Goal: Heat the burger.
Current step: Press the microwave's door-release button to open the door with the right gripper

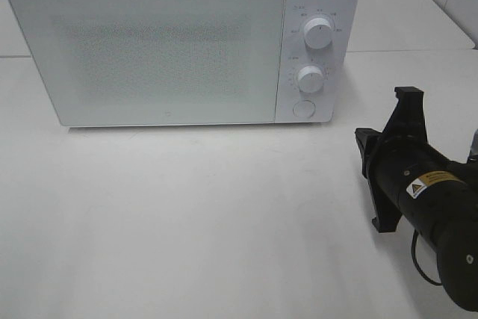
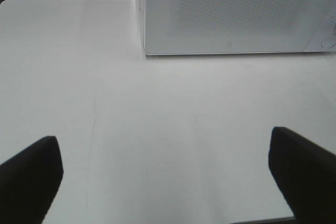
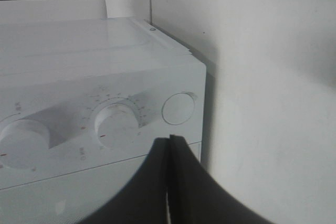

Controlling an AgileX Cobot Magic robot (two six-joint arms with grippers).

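Burger unseen (perhaps behind shut microwave door (image 1: pixel 149 50)); right tool (image 3: pixel 169 140), pressed together, faces round button (image 3: pixel 178 108); left tool (image 2: pixel 164 141) spread.

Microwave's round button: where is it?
In the high view the round button sits lowest on the right panel of the microwave, under the lower dial. The shut right pincer points toward it.
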